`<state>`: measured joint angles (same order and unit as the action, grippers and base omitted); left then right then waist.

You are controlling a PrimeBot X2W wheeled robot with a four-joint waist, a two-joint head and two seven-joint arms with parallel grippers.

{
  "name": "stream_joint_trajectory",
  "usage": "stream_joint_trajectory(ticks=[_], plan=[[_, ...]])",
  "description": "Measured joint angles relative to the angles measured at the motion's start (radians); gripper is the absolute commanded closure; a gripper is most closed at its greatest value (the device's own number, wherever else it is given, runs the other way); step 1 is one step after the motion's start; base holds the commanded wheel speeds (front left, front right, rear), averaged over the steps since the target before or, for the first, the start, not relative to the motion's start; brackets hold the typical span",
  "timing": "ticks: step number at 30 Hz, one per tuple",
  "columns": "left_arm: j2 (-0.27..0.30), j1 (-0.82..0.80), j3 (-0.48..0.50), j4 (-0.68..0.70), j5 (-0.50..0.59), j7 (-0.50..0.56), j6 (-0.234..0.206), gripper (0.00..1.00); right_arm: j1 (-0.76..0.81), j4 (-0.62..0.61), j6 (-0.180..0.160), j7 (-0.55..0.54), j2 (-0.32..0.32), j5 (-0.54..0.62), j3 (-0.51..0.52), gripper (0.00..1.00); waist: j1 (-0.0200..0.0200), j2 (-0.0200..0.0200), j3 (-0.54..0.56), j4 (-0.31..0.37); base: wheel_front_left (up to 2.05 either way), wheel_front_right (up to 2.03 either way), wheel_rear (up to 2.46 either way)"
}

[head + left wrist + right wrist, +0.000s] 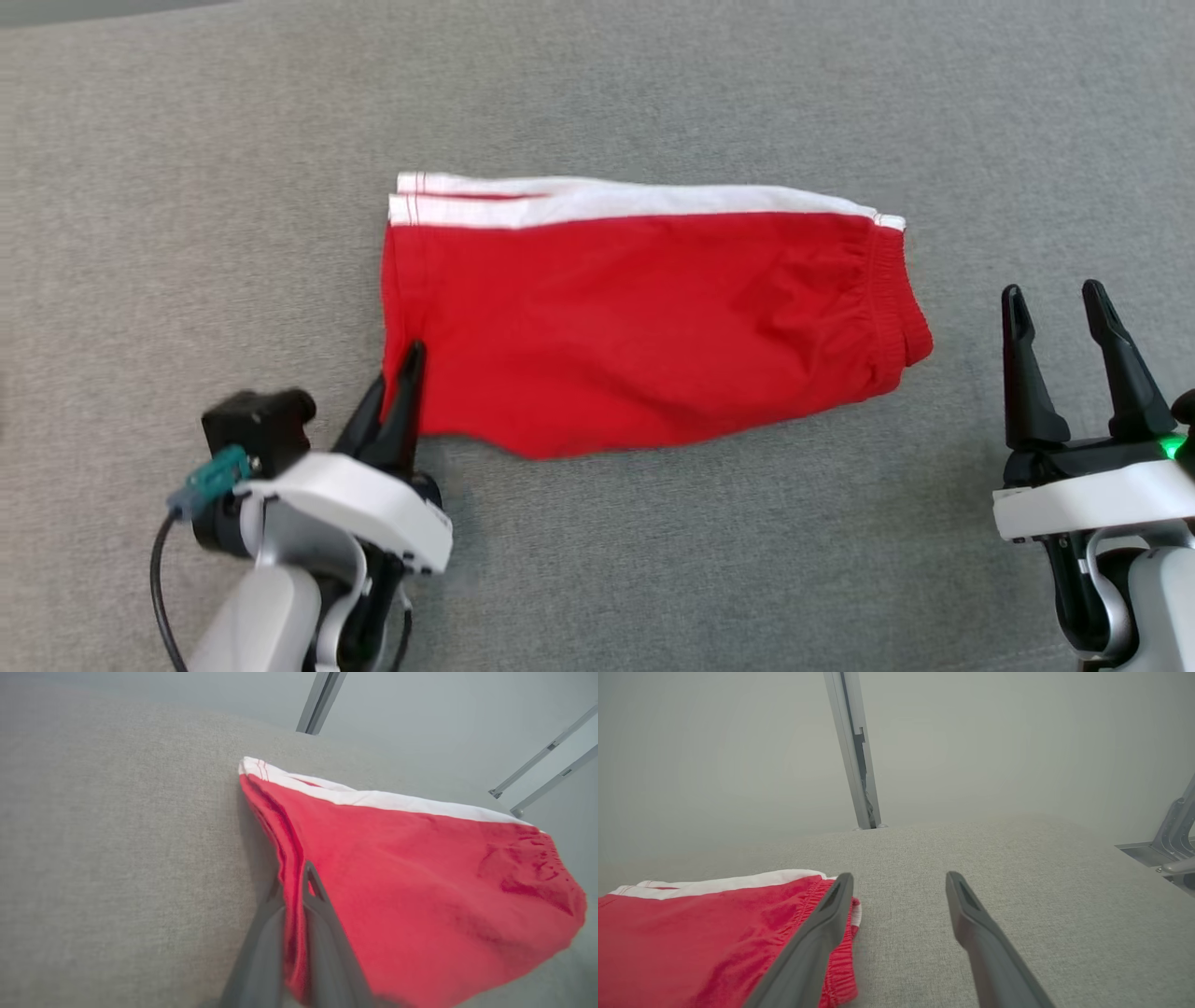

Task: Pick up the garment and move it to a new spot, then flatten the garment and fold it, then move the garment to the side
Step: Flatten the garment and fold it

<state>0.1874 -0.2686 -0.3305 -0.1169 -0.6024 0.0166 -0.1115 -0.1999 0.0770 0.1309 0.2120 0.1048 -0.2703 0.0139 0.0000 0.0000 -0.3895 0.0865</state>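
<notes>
Grey woven surface [597, 84], pale metal post [852, 751] behind it

garment [644, 327]: soft matt red cloth (white trim) | table cover [187, 187]: coarse grey weave | pincer fingers [1025, 373]: matt black plastic

The left claw [412, 355] is pinched tight, angled inward, while the right claw [1053, 294] stands spread wide, fingers up.

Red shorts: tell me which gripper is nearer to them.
Left. The left gripper is shut on the red shorts at their near-left corner, fingers pinching the cloth. The right gripper stands open beside the waistband end, clear of the cloth.
</notes>
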Motion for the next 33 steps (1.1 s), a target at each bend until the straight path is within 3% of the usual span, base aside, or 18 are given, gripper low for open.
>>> stream_joint_trajectory(ticks=[2, 5, 6, 7, 18, 25, 33], plan=[[0.000, 0.071, -0.001, 0.079, -0.005, 0.015, -0.038, 1.00, 0.004, -0.006, 0.000, -0.021, 0.005, 0.002, 0.008, 0.00, 0.0000, 0.0000, 0.009, -0.019, 0.00, 0.00, 0.00], [-0.007, 0.100, -0.003, 0.105, -0.015, 0.028, -0.052, 1.00, 0.006, -0.007, 0.000, -0.033, 0.005, 0.005, 0.011, 0.00, 0.0000, 0.0000, 0.015, -0.028, 0.00, 0.00, 0.00], [-0.012, 0.111, -0.006, 0.112, -0.015, 0.030, -0.061, 0.29, 0.006, -0.009, 0.000, -0.038, 0.006, 0.006, 0.012, 0.00, 0.0000, 0.0000, 0.017, -0.031, 0.00, 0.00, 0.00], [-0.012, 0.124, -0.008, 0.117, -0.012, 0.035, -0.077, 0.00, 0.007, -0.008, 0.000, -0.055, 0.006, 0.012, 0.012, 0.00, 0.0000, 0.0000, 0.024, -0.033, 0.00, 0.00, 0.00], [0.032, 0.110, 0.020, 0.161, 0.179, -0.202, -0.154, 0.00, 0.006, -0.026, 0.000, -0.083, 0.006, 0.043, 0.028, 0.00, -0.0001, 0.0000, 0.070, -0.049, 0.00, 0.00, 0.00], [0.088, 0.065, 0.039, 0.153, 0.235, -0.227, -0.165, 0.00, 0.033, -0.060, 0.000, -0.108, 0.004, 0.065, 0.029, 0.00, 0.0000, 0.0000, 0.108, -0.063, 0.00, 0.00, 0.00], [0.094, 0.077, 0.032, 0.138, 0.238, -0.212, -0.171, 0.00, 0.053, -0.064, 0.000, -0.120, 0.004, 0.069, 0.038, 0.00, 0.0000, 0.0000, 0.127, -0.074, 0.00, 0.00, 0.00]])
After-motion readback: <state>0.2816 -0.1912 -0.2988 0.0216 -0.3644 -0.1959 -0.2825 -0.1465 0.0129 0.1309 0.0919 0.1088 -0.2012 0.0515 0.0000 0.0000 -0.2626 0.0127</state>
